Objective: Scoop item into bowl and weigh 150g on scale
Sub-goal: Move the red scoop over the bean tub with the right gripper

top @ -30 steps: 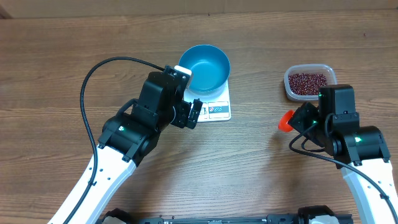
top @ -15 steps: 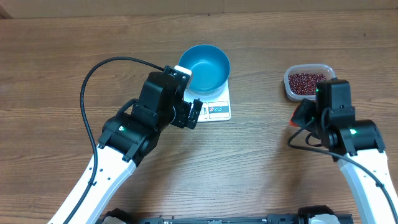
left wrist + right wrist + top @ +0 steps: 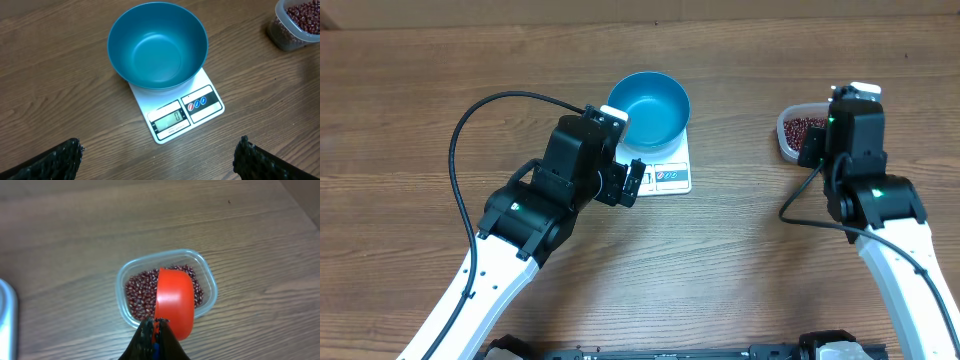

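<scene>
Overhead, the right arm (image 3: 860,150) hides the scoop (image 3: 175,302) and much of the beans (image 3: 798,128).

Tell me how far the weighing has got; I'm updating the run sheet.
Done: the blue bowl sits on the scale, which reads zero. In hand: the right hand is shut on a red scoop, held well above the beans in the clear tub. Left: nothing is in the bowl yet, so all the scooping, tipping and weighing up to target remains.

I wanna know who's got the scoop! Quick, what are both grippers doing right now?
Left gripper: open, holding nothing.
Right gripper: closed on the red scoop.
</scene>
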{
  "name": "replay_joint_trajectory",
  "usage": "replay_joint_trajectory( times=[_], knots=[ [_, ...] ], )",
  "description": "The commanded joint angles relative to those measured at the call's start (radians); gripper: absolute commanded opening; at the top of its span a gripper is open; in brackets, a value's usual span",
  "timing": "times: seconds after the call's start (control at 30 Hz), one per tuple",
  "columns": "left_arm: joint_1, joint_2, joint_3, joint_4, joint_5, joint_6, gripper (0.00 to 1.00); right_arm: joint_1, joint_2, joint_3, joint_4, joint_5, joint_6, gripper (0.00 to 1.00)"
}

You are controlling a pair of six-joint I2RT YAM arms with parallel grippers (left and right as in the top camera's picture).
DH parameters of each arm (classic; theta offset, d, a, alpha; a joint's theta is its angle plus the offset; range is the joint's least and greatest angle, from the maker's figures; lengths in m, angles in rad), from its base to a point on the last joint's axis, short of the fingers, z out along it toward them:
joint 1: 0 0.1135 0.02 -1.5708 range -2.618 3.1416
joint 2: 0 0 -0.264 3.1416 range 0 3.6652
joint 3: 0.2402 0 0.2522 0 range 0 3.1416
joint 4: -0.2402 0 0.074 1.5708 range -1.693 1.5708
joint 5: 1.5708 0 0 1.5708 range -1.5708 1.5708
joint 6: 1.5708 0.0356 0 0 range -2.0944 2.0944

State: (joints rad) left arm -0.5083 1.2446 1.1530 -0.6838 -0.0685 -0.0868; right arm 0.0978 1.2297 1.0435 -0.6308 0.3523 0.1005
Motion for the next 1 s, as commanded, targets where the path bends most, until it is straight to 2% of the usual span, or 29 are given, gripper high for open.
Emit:
replay_joint_trajectory(
  times=[0.0, 0.23, 0.47, 0.97],
  knots=[
    [0.004, -0.001, 0.028, 0.003, -0.013, 0.005, 0.99, -0.006, 0.077, 0.024, 0.02, 0.029, -0.129, 0.04],
    [0.004, -0.001, 0.028, 0.003, -0.013, 0.005, 0.99, -0.108, 0.219, 0.024, 0.094, 0.018, -0.156, 0.04],
    [0.004, -0.001, 0.028, 0.003, -0.013, 0.005, 0.99, -0.218, 0.236, 0.024, 0.113, -0.178, -0.162, 0.04],
    [0.004, -0.001, 0.028, 0.003, -0.013, 0.005, 0.99, -0.234, 0.293, 0.003, 0.137, -0.201, -0.211, 0.04]
  ],
)
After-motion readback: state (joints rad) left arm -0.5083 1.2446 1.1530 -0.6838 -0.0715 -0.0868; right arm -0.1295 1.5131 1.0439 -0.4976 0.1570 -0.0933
